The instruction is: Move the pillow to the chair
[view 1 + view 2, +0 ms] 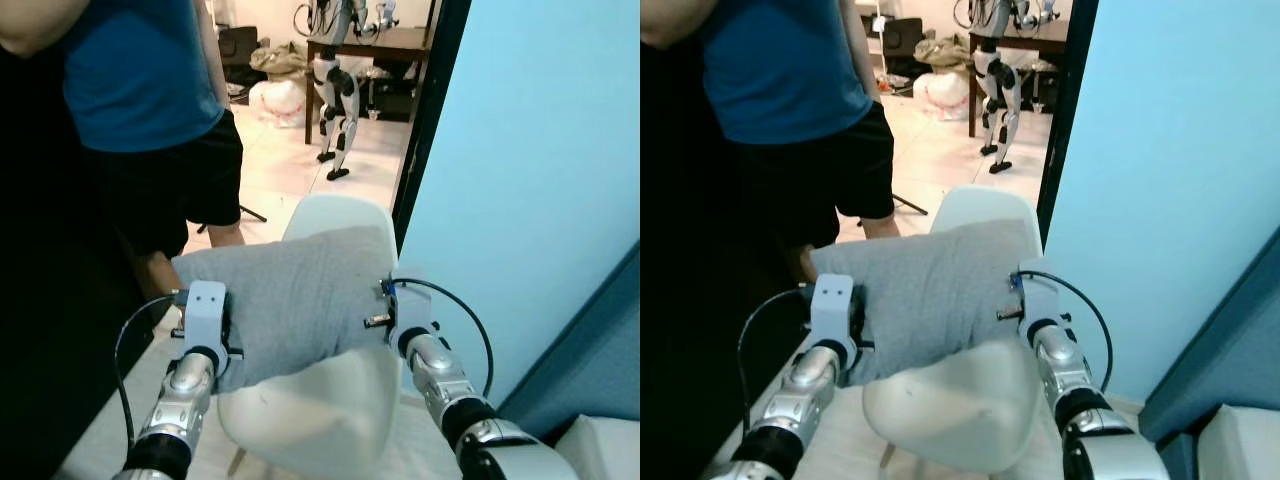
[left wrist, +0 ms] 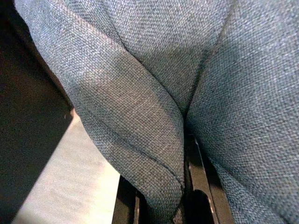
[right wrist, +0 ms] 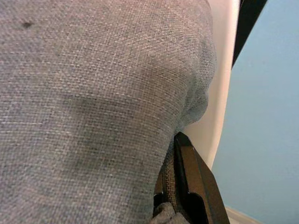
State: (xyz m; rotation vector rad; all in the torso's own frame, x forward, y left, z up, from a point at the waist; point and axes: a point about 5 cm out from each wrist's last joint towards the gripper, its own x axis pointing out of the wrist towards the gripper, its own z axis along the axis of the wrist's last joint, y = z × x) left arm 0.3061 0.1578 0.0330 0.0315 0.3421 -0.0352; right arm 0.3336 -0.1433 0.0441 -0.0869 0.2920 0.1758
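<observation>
While both the left gripper [image 1: 215, 335] and right gripper [image 1: 385, 318] pinch the pillow [image 1: 285, 300] mid-frame above the chair [image 1: 330, 410], you should lower, then release.

From where I stand, nothing here carries any readable writing: no labels, brand names, numbers or signs.

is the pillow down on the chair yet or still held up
Held up. The grey pillow is pinched at each end by the left gripper and right gripper, above the white chair's seat.

The pillow [image 1: 290, 300] hides both claws' fingertips and part of the chair's [image 1: 330, 400] backrest.
</observation>
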